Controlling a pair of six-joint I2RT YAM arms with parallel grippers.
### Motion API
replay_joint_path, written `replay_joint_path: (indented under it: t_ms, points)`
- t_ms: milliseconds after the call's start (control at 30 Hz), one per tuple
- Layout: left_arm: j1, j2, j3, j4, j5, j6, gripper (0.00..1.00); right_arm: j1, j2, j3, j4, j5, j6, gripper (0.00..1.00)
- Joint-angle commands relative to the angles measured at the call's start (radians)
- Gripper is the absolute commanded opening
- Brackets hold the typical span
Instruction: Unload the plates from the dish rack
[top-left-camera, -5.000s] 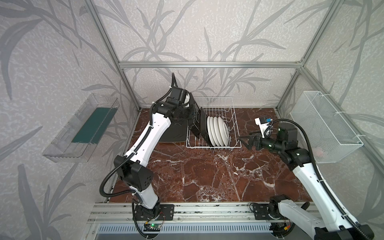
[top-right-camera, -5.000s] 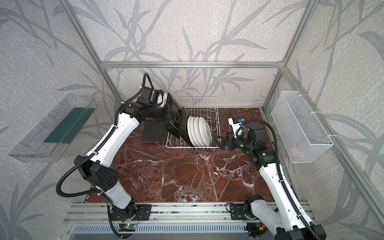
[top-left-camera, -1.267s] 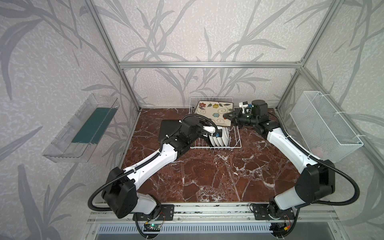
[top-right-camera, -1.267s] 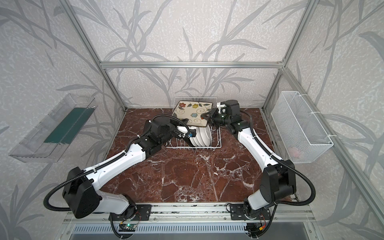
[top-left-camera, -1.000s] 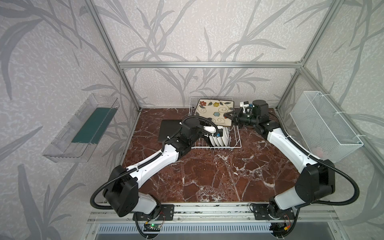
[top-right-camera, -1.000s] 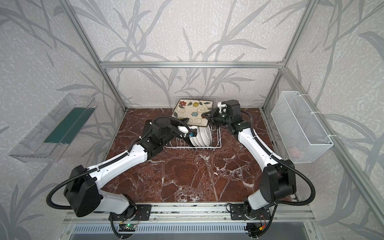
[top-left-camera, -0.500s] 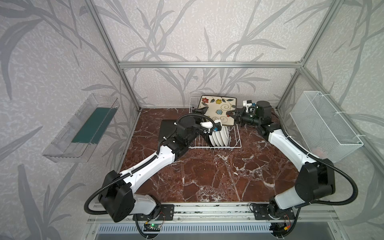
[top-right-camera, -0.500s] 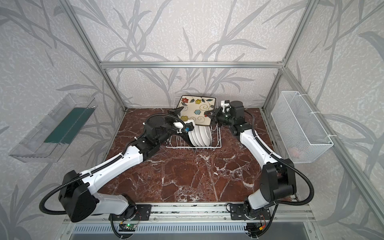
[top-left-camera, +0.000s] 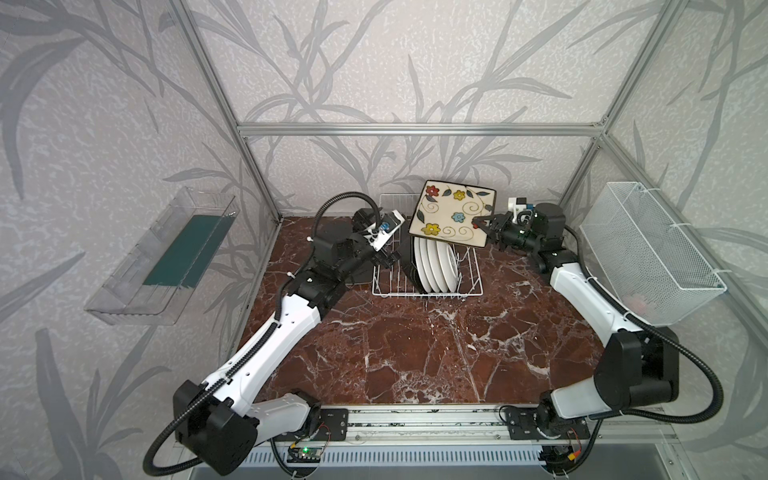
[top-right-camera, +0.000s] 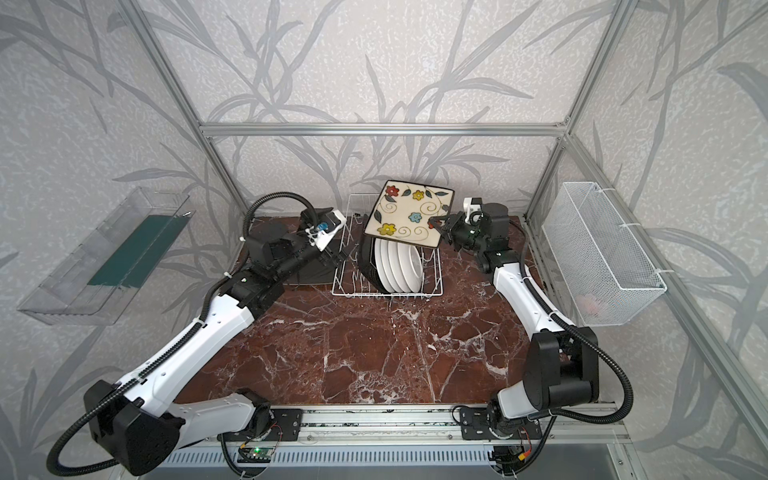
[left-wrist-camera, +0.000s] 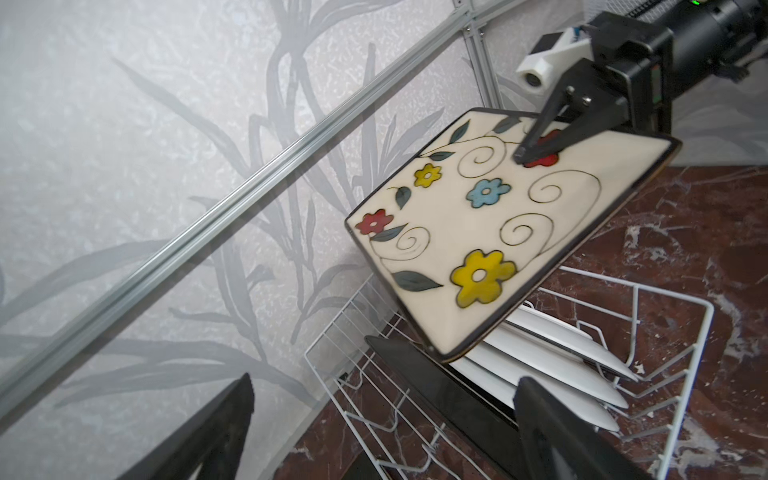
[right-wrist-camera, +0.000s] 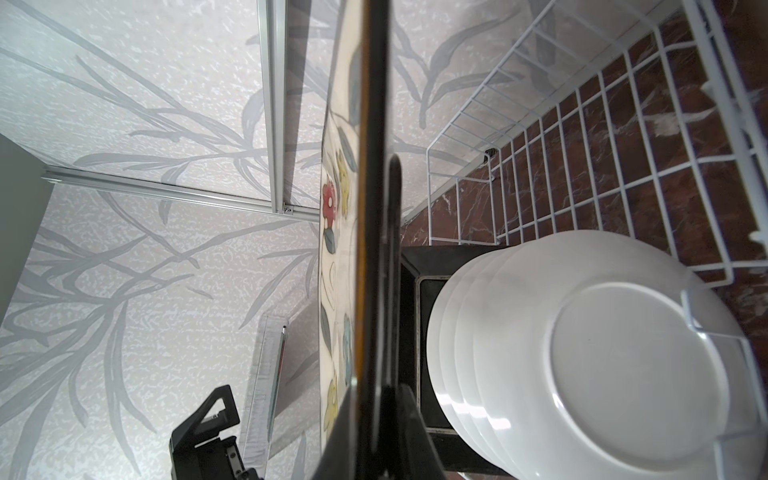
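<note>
Since half a second ago the flowered plate (top-left-camera: 451, 218) has risen and tipped its face further toward the top views, and the left end effector (left-wrist-camera: 386, 380), closed a second ago, now stands wide open and holds nothing.

The right end effector (top-left-camera: 482, 224) is clamped on the plate's right edge, one finger on the cream face by the red flower and the other beneath. We judge this to be the end of a handover. The plate hangs above the rack (top-left-camera: 436, 294), clear of the tines and of the four round plates (top-left-camera: 436, 266) still standing in it. The edge grip leaves the plate's underside free for setting it down.

A dark square plate (top-left-camera: 407, 266) also stands in the rack, just left of the round ones. Another plate (top-right-camera: 307, 276) lies back-up on the tabletop (top-left-camera: 415, 353) left of the rack, partly hidden by the left arm.

The right arm rises from its near base, folds at a raised elbow and reaches to the rack's far right corner, its wrist about level and pointing left. The left arm stretches diagonally to the rack's left side, with its wrist camera facing the held plate.
</note>
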Motion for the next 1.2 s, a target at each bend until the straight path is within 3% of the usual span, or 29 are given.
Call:
replay_joint_path:
  t_ms: [0,267,600,767,933,1167]
  points:
    - [0.039,0.012,0.125,-0.178,0.132,-0.268,0.99,-0.004,-0.111,0.027,0.142,-0.075,-0.105,0.00]
    - [0.128,0.133,0.242,-0.261,0.404,-0.531,0.99,-0.013,-0.156,-0.058,0.250,-0.117,-0.203,0.00]
    - [0.133,0.296,0.257,-0.133,0.606,-0.722,0.96,-0.011,-0.174,-0.123,0.403,-0.183,-0.209,0.00]
    - [0.117,0.343,0.261,-0.070,0.659,-0.777,0.95,-0.007,-0.163,-0.142,0.461,-0.193,-0.189,0.00]
    - [0.073,0.380,0.297,-0.124,0.653,-0.740,0.91,0.006,-0.142,-0.149,0.515,-0.204,-0.182,0.00]
    - [0.056,0.410,0.297,-0.069,0.663,-0.779,0.79,0.029,-0.113,-0.154,0.568,-0.212,-0.185,0.00]
